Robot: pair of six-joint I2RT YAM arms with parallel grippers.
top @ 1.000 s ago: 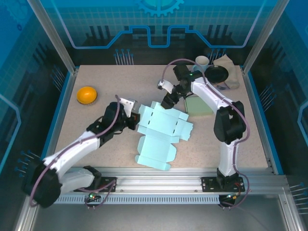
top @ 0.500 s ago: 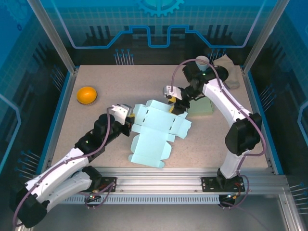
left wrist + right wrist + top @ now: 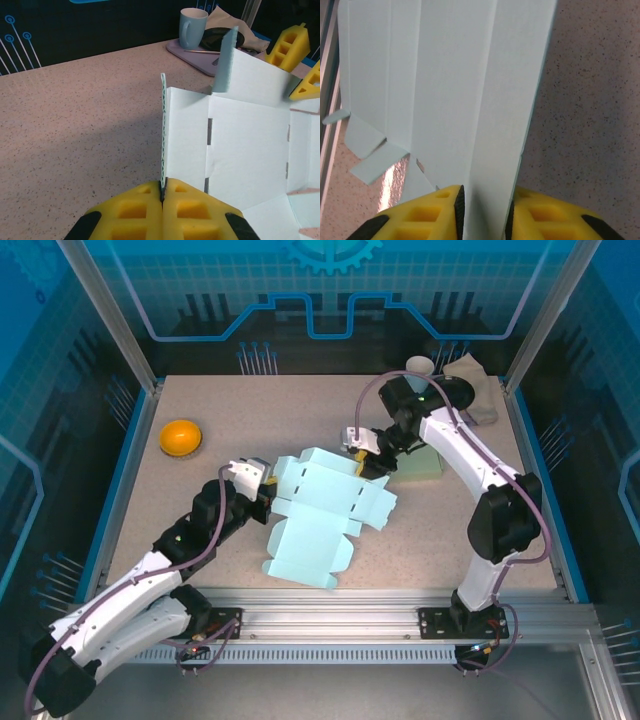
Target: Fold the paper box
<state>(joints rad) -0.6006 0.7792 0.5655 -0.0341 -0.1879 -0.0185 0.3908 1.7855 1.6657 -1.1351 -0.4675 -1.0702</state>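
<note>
One change: right jaws narrower around paper box (image 3: 325, 505) flap.

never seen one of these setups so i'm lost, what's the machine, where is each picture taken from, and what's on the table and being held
These are two robot arms bolted at the near edge of a table. The wide picture looks down from above and behind them. The other two come from a camera on each wrist, so the yellow pads at the bottom belong to that arm. On the table lies a pale blue paper box, unfolded, some flaps lifted. The left tool is shut on an upright flap at the box's left edge. The right tool has its pads either side of a raised panel at the far side; whether it pinches tight I cannot tell. Also there: an orange round object, a mug and a tray.
</note>
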